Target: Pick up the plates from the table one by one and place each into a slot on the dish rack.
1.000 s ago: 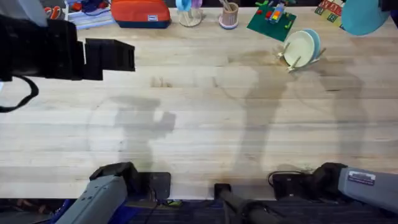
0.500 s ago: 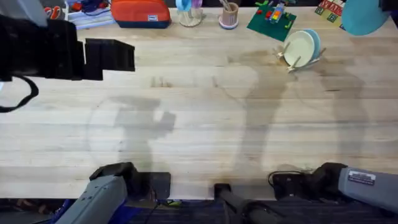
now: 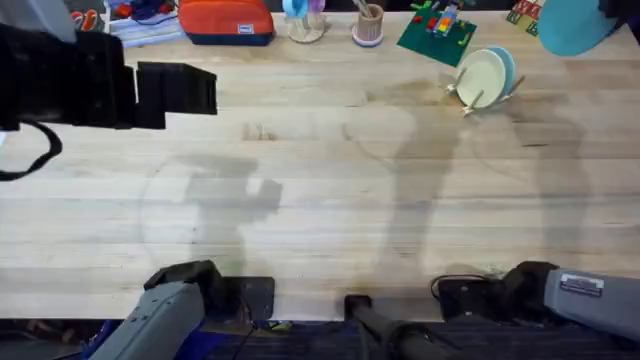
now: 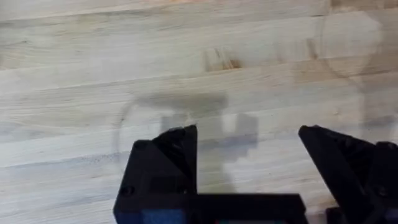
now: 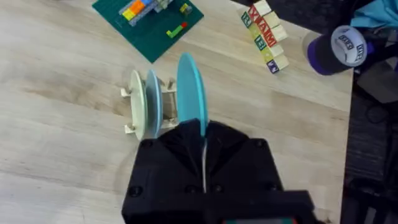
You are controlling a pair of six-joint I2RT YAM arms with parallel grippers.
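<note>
Turquoise plate [image 5: 191, 87] shifted left slightly

Lighting is bright and even, from above. Soft, overlapping grey shadows lie across the tabletop [image 3: 330, 200], with no glare. In the overhead view, a dark arm [image 3: 70, 80] close under the camera is large and blurred.

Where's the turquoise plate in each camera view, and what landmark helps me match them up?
Overhead: turquoise plate at the top right corner, beyond the dish rack.
Left wrist: not in it; bare table.
Right wrist: plate centre, held edge-on by the right gripper.
Shared landmark: green brick baseplate.
</note>
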